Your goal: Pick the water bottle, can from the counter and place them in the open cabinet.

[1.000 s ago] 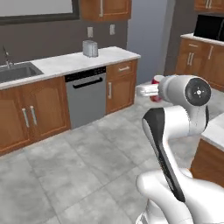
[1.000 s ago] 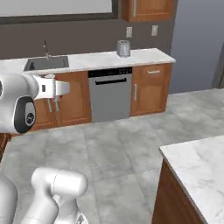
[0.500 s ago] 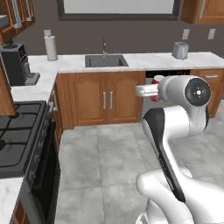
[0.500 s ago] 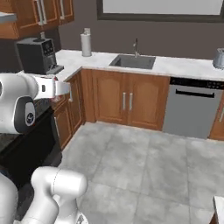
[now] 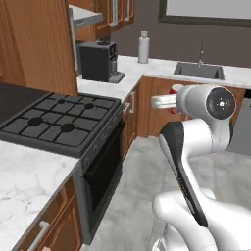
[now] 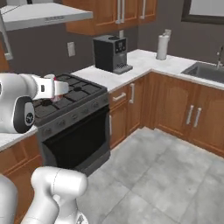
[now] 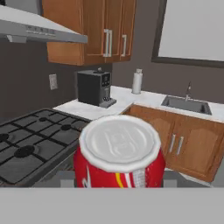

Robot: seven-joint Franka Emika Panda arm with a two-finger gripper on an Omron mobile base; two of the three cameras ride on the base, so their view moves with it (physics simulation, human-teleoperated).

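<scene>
Red can (image 7: 119, 153), silver top facing the hand cam, sits right at the tool (image 7: 118, 183) and fills the low centre of that view. The tool looks clenched on it, though the finger tips are hidden behind the can, so that's a judgement. In the left base view a bit of red (image 5: 175, 92) shows past the wrist, well above the floor.

Step in hand, as I read it: carrying the can to the open cabinet. To do it well: keep the can upright, grip firm, no fast wrist swings while the base drives. Stove (image 6: 70, 94) and coffee machine (image 6: 112, 53) lie ahead w/ the range hood (image 7: 39, 28) above; keep the arm tucked, clear of hood edge. Can't pick out the target cabinet yet; find it before reaching.
</scene>
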